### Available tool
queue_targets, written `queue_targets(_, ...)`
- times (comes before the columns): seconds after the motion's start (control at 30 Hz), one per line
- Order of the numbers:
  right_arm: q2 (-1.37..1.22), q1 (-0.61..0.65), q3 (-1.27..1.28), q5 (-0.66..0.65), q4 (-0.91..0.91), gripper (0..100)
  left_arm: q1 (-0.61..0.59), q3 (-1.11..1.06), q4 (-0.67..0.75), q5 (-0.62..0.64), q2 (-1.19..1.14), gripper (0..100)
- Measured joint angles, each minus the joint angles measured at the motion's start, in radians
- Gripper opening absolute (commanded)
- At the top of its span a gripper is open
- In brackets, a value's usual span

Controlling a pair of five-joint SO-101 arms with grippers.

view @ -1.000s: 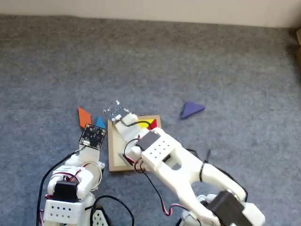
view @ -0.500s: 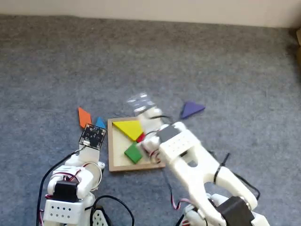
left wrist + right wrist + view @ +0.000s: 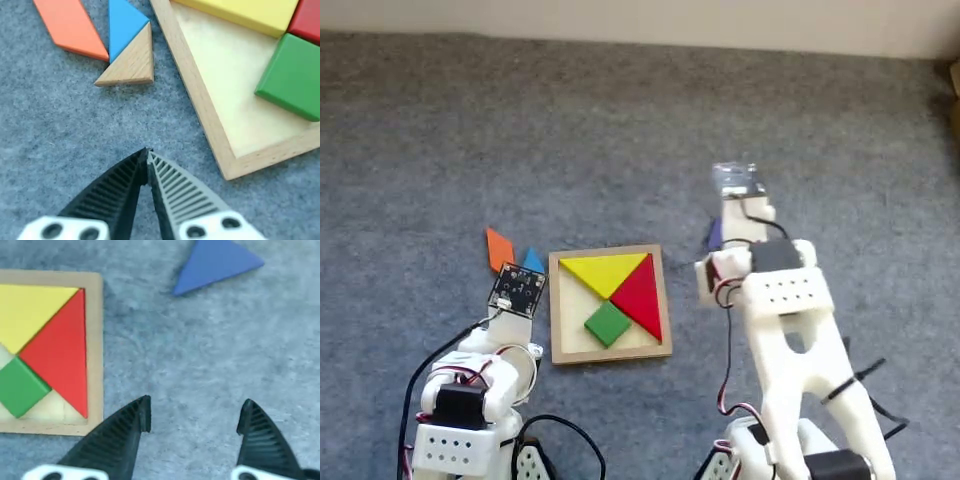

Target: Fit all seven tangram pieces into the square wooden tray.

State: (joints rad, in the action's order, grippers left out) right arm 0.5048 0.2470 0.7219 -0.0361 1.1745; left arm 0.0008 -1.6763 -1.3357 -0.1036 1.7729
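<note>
The square wooden tray [image 3: 558, 320] holds a yellow triangle [image 3: 603, 272], a red triangle [image 3: 640, 295] and a green square [image 3: 607, 324]. Left of it on the carpet lie an orange parallelogram [image 3: 499, 249], a light blue triangle [image 3: 532, 262] and a wood-coloured triangle [image 3: 131, 65]. My left gripper [image 3: 148, 156] is shut and empty, just short of the tray's corner [image 3: 227, 165]. My right gripper [image 3: 196, 410] is open and empty over bare carpet, between the tray's rim [image 3: 95, 340] and the dark blue triangle [image 3: 215, 262]. In the high view the right arm [image 3: 775, 290] hides most of that triangle [image 3: 713, 233].
Grey carpet covers the whole work surface, with open room behind and to the right of the tray. A pale wall edge [image 3: 640, 20] runs along the far side.
My right arm has swung right, off the tray and toward the dark blue triangle, uncovering the yellow, red and green pieces. The left arm has not moved.
</note>
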Motion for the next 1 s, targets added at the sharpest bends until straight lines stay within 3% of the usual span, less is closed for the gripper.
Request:
queue_targets(0.23, 0.002, -0.112, 0.002, 0.014, -0.008, 27.4, 0.0, 0.0, 0.0, 0.0, 0.0, 1)
queue_targets(0.5, 0.002, -0.11, 0.002, 0.396, -0.106, 27.5, 0.0, 0.0, 0.0, 0.0, 0.0, 1)
queue_targets(0.87, -0.002, -0.015, 0.002, 0.609, -0.285, 27.5, 0.0, 0.0, 0.0, 0.0, 0.0, 1)
queue_targets(1.0, -0.103, -0.014, -0.11, 0.655, -0.299, 27.5, 0.0, 0.0, 0.0, 0.0, 0.0, 1)
